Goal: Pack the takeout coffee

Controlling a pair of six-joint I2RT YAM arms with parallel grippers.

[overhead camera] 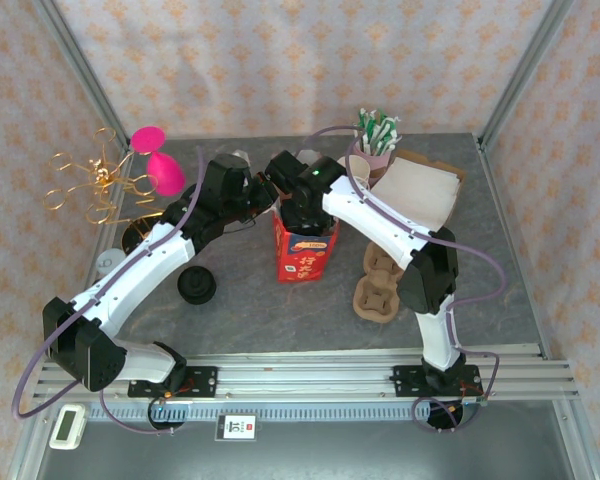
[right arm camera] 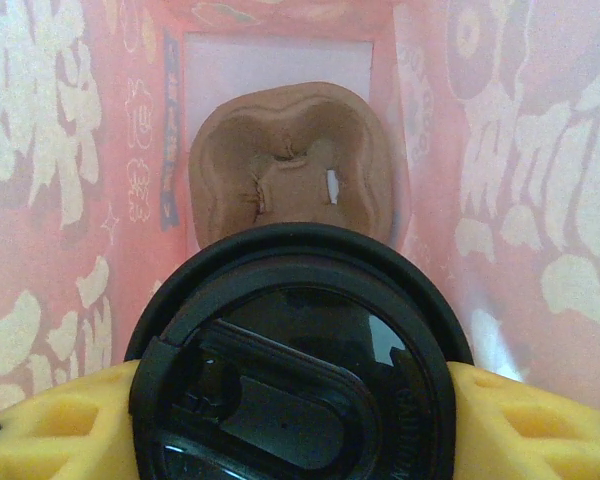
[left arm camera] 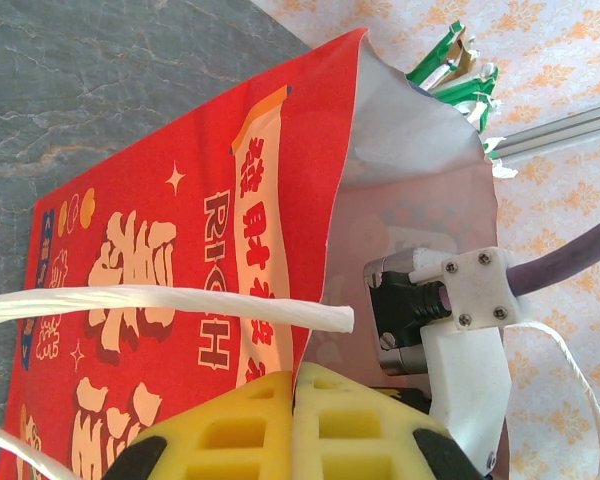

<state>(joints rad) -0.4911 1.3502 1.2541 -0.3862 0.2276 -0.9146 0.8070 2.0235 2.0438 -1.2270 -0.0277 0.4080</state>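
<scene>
I see the red bag (overhead camera: pixel 305 252) standing upright mid-desk, mouth open at the top, with both arms meeting over it. My left claw (left arm camera: pixel 295 425) is closed, yellow pads pressed together on the bag's top rim, pinching that edge where the red outside meets the silver lining. A white string handle (left arm camera: pixel 180 300) runs across the printed face just above the pads. My right claw (right arm camera: pixel 300 435) is down inside the bag, gripping the coffee cup (right arm camera: pixel 298 340). The black lid sits between the two yellow pads (right arm camera: pixel 50 425) and touches both. I can't see the cup body, the lid hides it. Straight below the cup, on the bag floor, lies a brown pulp cup carrier (right arm camera: pixel 290 165). The cup is above it, and I can't tell whether they touch. From the left wrist I also see the right arm's white wrist bracket (left arm camera: pixel 460 300) inside the bag mouth against the silver lining. On the desk (overhead camera: pixel 280 325), one more brown carrier lies right of the bag, apart from it. A loose black lid (overhead camera: pixel 197 285) lies left of the bag, beside the left arm. A stirrer cup (overhead camera: pixel 375 140) is at the back right, well behind the bag.
</scene>
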